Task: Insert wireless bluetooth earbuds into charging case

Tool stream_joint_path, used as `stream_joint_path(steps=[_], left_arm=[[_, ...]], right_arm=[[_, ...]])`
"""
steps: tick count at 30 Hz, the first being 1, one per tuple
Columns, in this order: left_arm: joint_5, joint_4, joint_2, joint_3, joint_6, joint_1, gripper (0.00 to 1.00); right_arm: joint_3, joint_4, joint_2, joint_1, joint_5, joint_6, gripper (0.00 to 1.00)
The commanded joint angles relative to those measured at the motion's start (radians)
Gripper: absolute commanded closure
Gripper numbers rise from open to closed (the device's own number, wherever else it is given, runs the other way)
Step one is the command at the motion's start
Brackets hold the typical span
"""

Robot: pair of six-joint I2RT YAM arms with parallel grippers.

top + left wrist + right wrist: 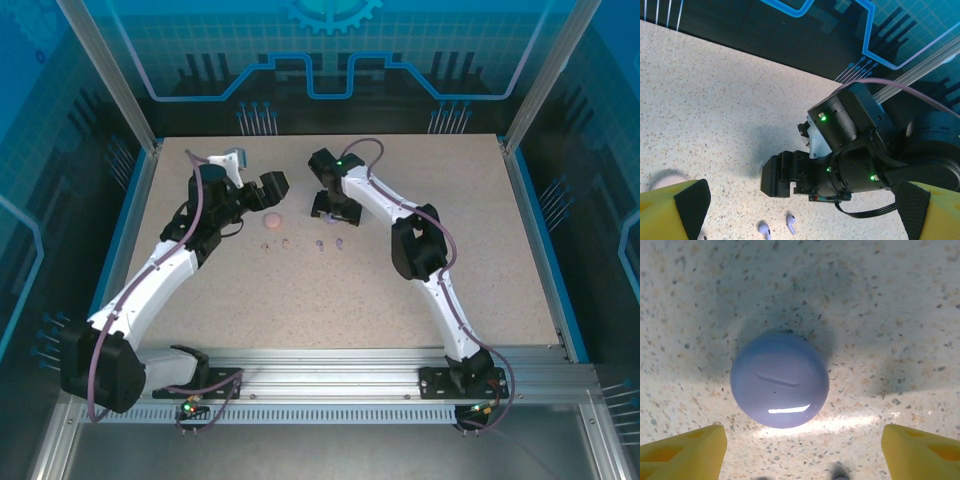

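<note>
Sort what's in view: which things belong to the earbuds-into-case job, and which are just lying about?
Job:
- purple case, lid closed
- pink case
- purple earbuds
- pink earbuds
- right gripper, open above the purple case

Not the job:
- speckled table
- blue backdrop
Both are fixtures, not clutter.

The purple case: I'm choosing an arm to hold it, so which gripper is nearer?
Right. The right gripper hangs open directly above the purple case, while the left gripper is off to its left, near the pink case.
</note>
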Motion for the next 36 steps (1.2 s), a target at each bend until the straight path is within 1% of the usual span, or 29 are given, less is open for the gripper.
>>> stream_joint_path(steps=[1,4,11,18,20,25,28,33,35,36], left_arm=[[-0.002,0.031,0.012,0.022,0.011,-0.002,0.01],[-0.002,0.046,0.015,0.012,0.008,-0.002,0.01],[0.021,0.072,0.034,0.007,-0.008,-0.003,0.01],[0.033,0.086,0.045,0.000,-0.019,-0.003,0.01],[0.035,0.086,0.047,-0.005,-0.019,-0.003,0.01],[0.036,0.090,0.041,-0.017,-0.020,-0.002,0.01],[0.040,0.092,0.039,-0.021,-0.022,-0.004,0.01],[0.048,0.100,0.044,-0.027,-0.031,-0.004,0.01],[0.056,0.100,0.050,-0.027,-0.031,-0.005,0.01],[0.059,0.103,0.052,-0.029,-0.031,-0.005,0.01]], right_arm=[[0.127,-0.082,0.070,0.007,0.047,0.171,0.19],[0.206,-0.111,0.124,0.009,0.060,0.175,0.21],[0.236,-0.088,0.167,0.011,0.077,0.151,0.25],[0.290,-0.091,0.213,0.015,0.087,0.097,0.31],[0.292,-0.092,0.217,0.016,0.088,0.080,0.33],[0.289,-0.099,0.221,0.017,0.076,0.009,0.44],[0.286,-0.110,0.220,0.017,0.066,-0.041,0.46],[0.247,-0.116,0.202,0.012,0.054,-0.083,0.45],[0.225,-0.112,0.192,0.011,0.050,-0.093,0.48],[0.216,-0.111,0.185,0.009,0.048,-0.101,0.51]])
